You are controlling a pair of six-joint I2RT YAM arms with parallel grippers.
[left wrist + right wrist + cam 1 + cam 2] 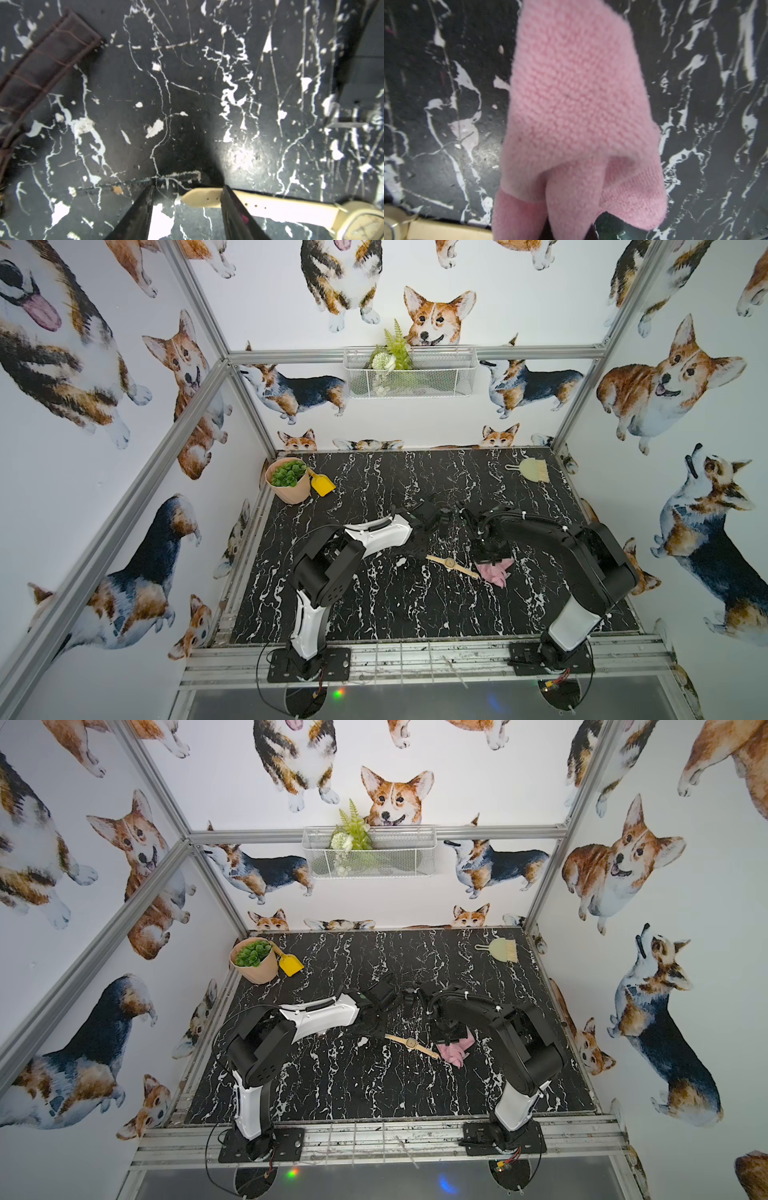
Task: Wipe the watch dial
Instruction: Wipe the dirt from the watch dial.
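A watch with a cream strap [461,568] lies flat on the black marble table [374,605], its dial [449,562] facing up in both top views [411,1043]. My left gripper [189,209] is open at the strap's free end. The strap tip [199,199] lies between the fingers, and one finger [234,209] crosses over the strap. The dial [363,224] sits off to one side in the left wrist view. My right gripper [488,558] is shut on a pink knitted cloth [571,104], which hangs just right of the watch [494,574]. The cloth hides the right fingers.
A dark brown strap [47,62] lies near my left gripper. A pot with a green plant [289,481] and a yellow scoop [322,485] stand at the back left, and a small brush [530,470] at the back right. A wire basket [409,373] hangs on the back wall.
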